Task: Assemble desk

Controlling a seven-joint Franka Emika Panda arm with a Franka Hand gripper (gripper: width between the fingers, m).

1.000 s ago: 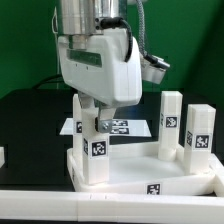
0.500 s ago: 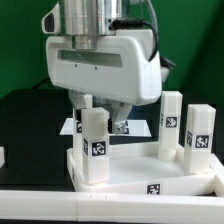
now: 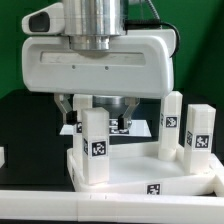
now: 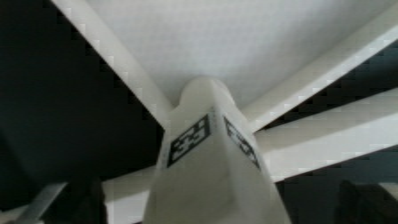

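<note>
The white desk tabletop (image 3: pixel 135 172) lies rim-up at the front of the table. One white square leg (image 3: pixel 95 142) with a tag stands upright in its corner on the exterior view's left. My gripper (image 3: pixel 96 108) hangs straight over this leg, its broad face toward the camera. Its fingers (image 3: pixel 67 106) flank the leg's top with a gap on each side, so it looks open. In the wrist view the leg (image 4: pixel 210 150) rises in the middle over the tabletop's rim (image 4: pixel 320 130). Two more legs (image 3: pixel 170 125) (image 3: pixel 198 132) stand on the exterior view's right.
The marker board (image 3: pixel 138 127) lies flat behind the tabletop on the black table. A long white bar (image 3: pixel 100 207) runs along the front edge. A small white part (image 3: pixel 2 156) shows at the exterior view's left edge.
The gripper has turned about its vertical axis over the leg, from side-on to broad face toward the camera. The leg stays upright in its corner.
</note>
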